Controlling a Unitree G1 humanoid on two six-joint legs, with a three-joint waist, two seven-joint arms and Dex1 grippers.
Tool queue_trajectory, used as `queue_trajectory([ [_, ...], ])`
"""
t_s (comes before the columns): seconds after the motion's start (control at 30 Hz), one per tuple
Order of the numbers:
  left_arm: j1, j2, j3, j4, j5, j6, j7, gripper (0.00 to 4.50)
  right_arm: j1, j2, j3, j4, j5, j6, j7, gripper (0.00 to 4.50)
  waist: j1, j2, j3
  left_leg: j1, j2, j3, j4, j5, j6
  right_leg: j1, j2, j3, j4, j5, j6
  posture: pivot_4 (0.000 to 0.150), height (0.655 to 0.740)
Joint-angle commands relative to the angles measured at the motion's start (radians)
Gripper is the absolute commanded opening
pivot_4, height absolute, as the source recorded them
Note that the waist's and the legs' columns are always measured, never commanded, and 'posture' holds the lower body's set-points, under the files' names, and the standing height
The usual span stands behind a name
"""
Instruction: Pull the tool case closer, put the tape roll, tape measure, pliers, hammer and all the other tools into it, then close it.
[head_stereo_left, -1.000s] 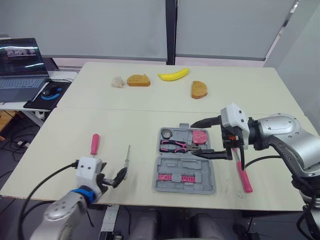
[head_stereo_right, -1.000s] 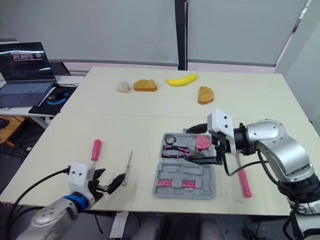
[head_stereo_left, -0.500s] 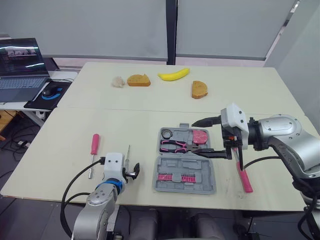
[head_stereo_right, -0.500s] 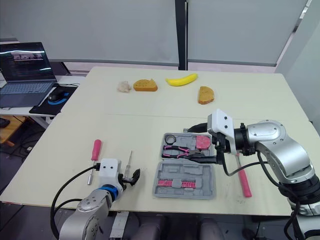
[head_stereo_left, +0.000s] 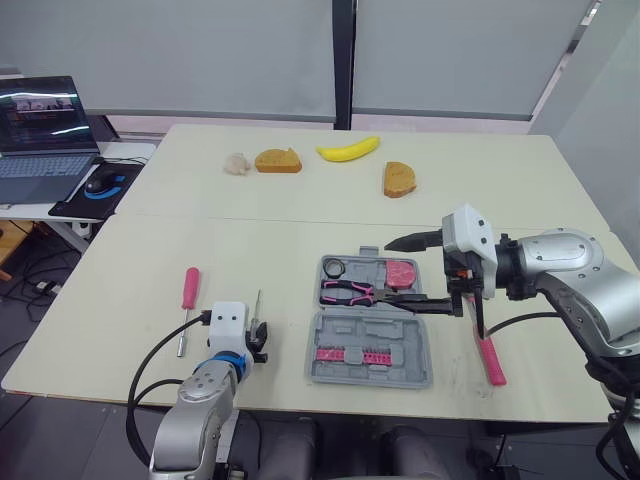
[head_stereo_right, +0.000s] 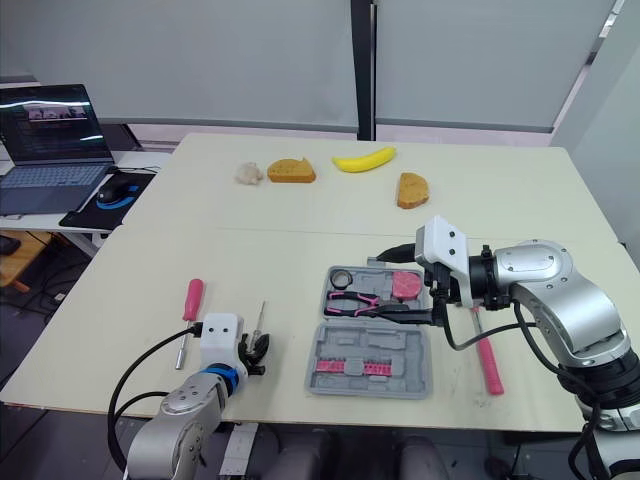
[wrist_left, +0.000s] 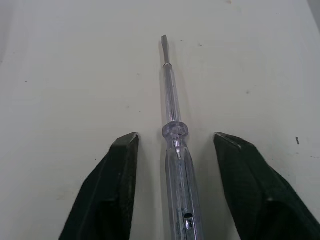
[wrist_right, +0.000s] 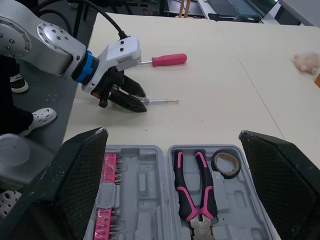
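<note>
Your left gripper (wrist_left: 176, 137) stands open astride the clear screwdriver (wrist_left: 170, 100) on the table (head_stereo_left: 250, 250), left of the tool case (head_stereo_left: 400, 365); your right gripper (head_stereo_left: 387, 270) hangs open over the case. Tape roll (head_stereo_left: 333, 267), pliers (head_stereo_left: 347, 292) and tape measure (head_stereo_left: 401, 272) lie inside the open case. By my reckoning both screwdrivers, the pink screwdriver (head_stereo_left: 189, 288) included, the hammer (head_stereo_left: 490, 358) and closing remain.

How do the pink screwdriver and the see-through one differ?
The pink screwdriver has a thick opaque handle; the clear screwdriver is slim and transparent. The left gripper straddles the clear screwdriver with open fingers, while the pink screwdriver lies apart. Both lie flat on the table, outside the tool case.
</note>
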Motion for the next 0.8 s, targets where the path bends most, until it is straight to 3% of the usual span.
queue_trajectory([
  [0.03,0.009,-0.009,0.006,-0.018,-0.001,0.018,0.009,1.02,0.001,-0.014,-0.039,-0.035,0.005,-0.012,-0.005,4.5,0.0,0.0,0.0,0.0,0.0,0.0,0.0,0.0,0.0,0.0,0.0,0.0,0.0,0.0,0.0,0.15,0.74],
  [0.13,0.01,-0.009,0.013,-0.014,-0.001,0.018,0.009,0.22,0.004,-0.014,-0.038,-0.037,0.005,-0.012,-0.008,4.5,0.0,0.0,0.0,0.0,0.0,0.0,0.0,0.0,0.0,0.0,0.0,0.0,0.0,0.0,0.0,0.15,0.74],
  [0.43,-0.026,0.079,0.018,-0.001,0.001,-0.026,-0.07,0.23,0.021,-0.03,-0.024,-0.039,-0.015,-0.029,0.004,4.5,-0.001,0.0,0.0,0.0,0.0,0.0,0.0,0.0,0.0,0.0,0.0,0.0,0.0,0.0,0.0,0.15,0.74],
  [0.57,-0.083,0.238,0.007,-0.048,-0.031,-0.044,-0.238,0.23,0.035,-0.045,-0.041,-0.038,-0.018,-0.028,-0.005,4.5,-0.001,0.0,0.0,0.0,0.0,-0.001,0.0,0.0,0.0,-0.001,0.0,0.0,0.0,0.0,0.0,0.15,0.74],
  [0.7,-0.154,0.502,-0.074,-0.083,-0.054,-0.122,-0.546,0.23,0.082,-0.088,-0.035,-0.063,-0.036,-0.026,-0.001,4.5,-0.001,0.0,0.0,-0.001,0.0,-0.001,0.0,0.0,0.0,-0.002,0.0,0.0,0.0,0.0,0.0,0.15,0.74],
  [0.8,-0.239,0.613,-0.116,-0.087,-0.114,-0.164,-0.736,0.23,0.119,-0.113,-0.027,-0.085,-0.063,-0.018,-0.02,4.5,0.0,0.001,0.001,-0.001,0.0,0.0,-0.001,0.0,0.0,-0.003,-0.001,0.0,-0.002,0.0,0.0,0.15,0.74],
])
